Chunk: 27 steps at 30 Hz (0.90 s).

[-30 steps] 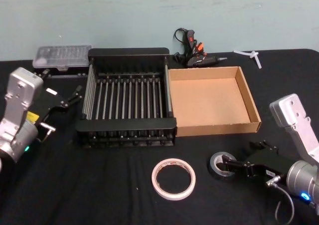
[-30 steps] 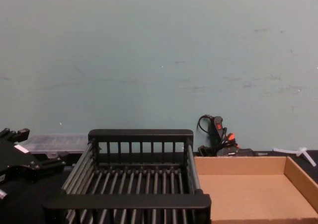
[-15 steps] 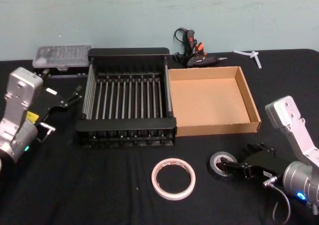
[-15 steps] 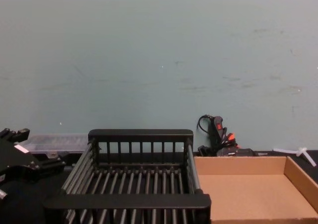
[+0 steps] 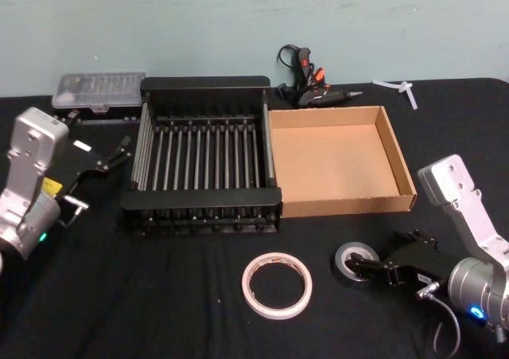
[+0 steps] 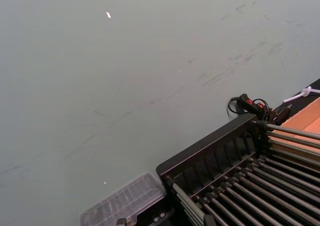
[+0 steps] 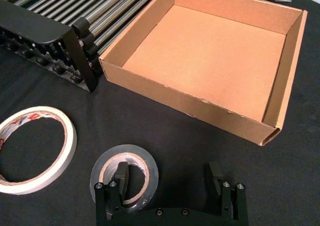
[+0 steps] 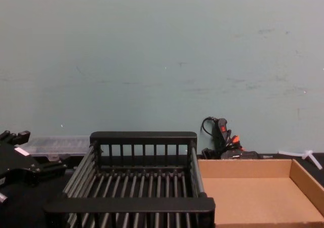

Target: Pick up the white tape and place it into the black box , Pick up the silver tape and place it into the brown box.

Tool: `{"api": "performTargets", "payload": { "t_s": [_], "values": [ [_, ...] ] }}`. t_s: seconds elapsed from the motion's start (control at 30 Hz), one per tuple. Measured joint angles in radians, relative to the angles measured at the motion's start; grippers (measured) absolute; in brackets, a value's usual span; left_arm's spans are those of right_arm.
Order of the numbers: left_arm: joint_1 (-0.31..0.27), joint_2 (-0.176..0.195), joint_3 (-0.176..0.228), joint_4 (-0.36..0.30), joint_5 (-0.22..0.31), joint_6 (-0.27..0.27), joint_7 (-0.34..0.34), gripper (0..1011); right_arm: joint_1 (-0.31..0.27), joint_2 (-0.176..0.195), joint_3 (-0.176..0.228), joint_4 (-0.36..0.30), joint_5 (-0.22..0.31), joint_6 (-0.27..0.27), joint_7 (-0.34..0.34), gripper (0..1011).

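Note:
The silver tape [image 5: 343,262] lies flat on the black cloth in front of the brown box [image 5: 337,204]. My right gripper [image 5: 380,268] is low over it and open. In the right wrist view one finger [image 7: 121,177] stands inside the silver tape's [image 7: 145,162] core, and the other is well clear of the roll. The white tape [image 5: 247,286] lies flat just left of it, untouched, and is also in the right wrist view [image 7: 70,141]. The black box [image 5: 205,83] stands left of the brown box and holds nothing. My left gripper [image 5: 111,157] is parked beside the black box.
A glue gun [image 5: 310,85] with its cable lies behind the boxes. A clear plastic case [image 5: 99,89] sits at the back left and a white plastic piece [image 5: 401,87] at the back right. Open black cloth surrounds both rolls at the front.
My right arm has shifted slightly, its wrist swinging a little left and lower, with the finger staying in the silver tape's core. The left arm has not moved.

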Motion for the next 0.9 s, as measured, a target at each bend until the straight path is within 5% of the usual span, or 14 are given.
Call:
{"api": "performTargets", "payload": {
  "t_s": [0.43,0.9],
  "values": [
    [0.000,0.000,0.000,0.000,0.000,0.000,0.000,1001,0.000,0.002,0.000,0.000,0.003,0.000,0.000,968],
    [0.000,0.000,0.000,0.000,0.000,0.000,0.000,1001,0.000,0.003,0.000,-0.001,0.006,-0.001,-0.001,572]
  ]
}}
